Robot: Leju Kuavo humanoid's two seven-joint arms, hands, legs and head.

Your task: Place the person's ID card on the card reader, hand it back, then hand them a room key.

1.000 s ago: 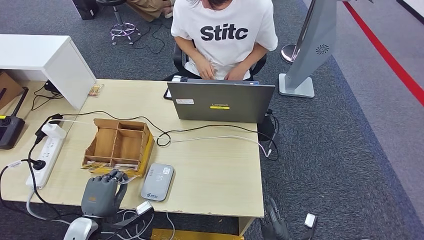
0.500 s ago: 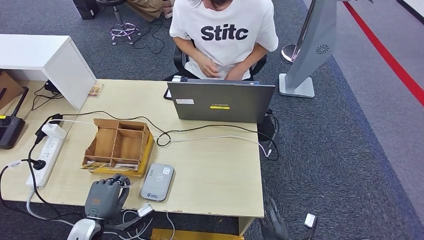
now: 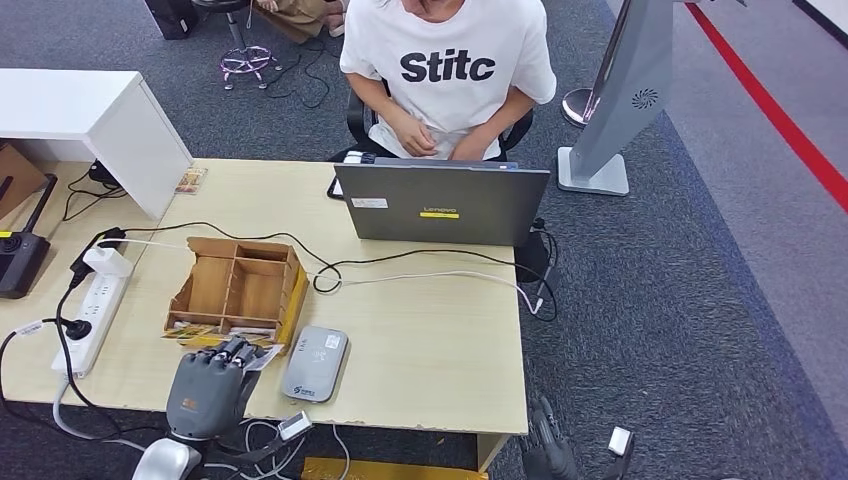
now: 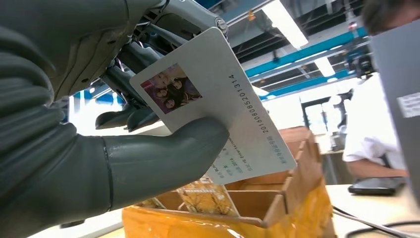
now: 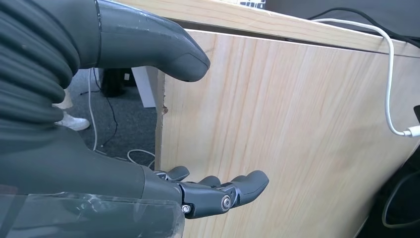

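A power strip lies at the left end of the table. Next comes a wooden box. Just in front of it, the left hand grips the card between thumb and fingers. The grey card reader sits beside that hand. A person sits behind a laptop. The right hand hangs low past the table, open and holding nothing.

"stitc" on t-shirt, "lenovo" on laptop

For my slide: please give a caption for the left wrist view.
Left hand holds a photo ID card above the wooden organizer.
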